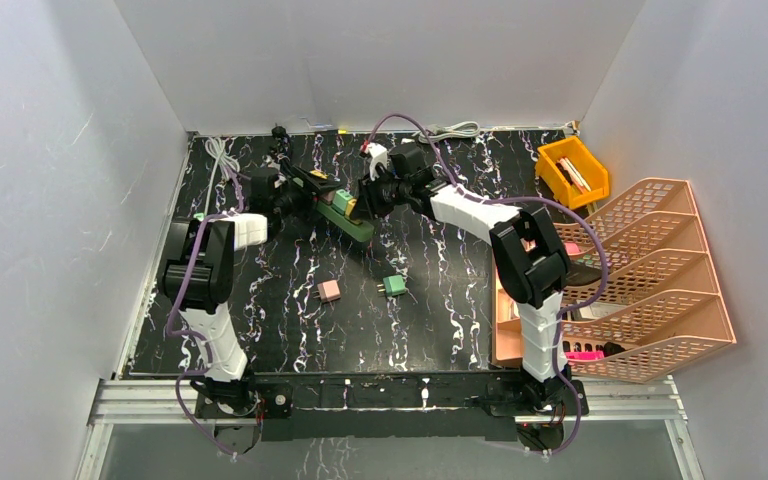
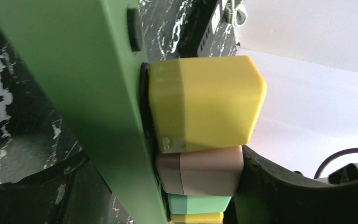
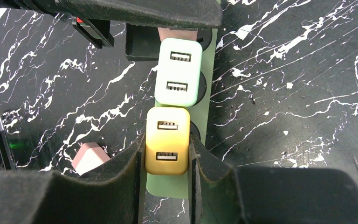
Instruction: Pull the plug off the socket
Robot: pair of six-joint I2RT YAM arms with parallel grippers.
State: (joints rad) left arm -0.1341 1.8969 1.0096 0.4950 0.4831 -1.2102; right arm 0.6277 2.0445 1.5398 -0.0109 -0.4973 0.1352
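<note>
Right claw (image 3: pixel 167 151) grips yellow plug (image 3: pixel 168 135) upright on green strip (image 3: pixel 208 112).

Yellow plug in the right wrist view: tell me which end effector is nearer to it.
Right. The right end effector clamps the yellow plug on both sides; the left end effector sits further along the strip, by its pink plug.

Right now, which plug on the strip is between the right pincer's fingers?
The yellow plug next to the mint-green plug; padded fingers flank both its sides.
</note>
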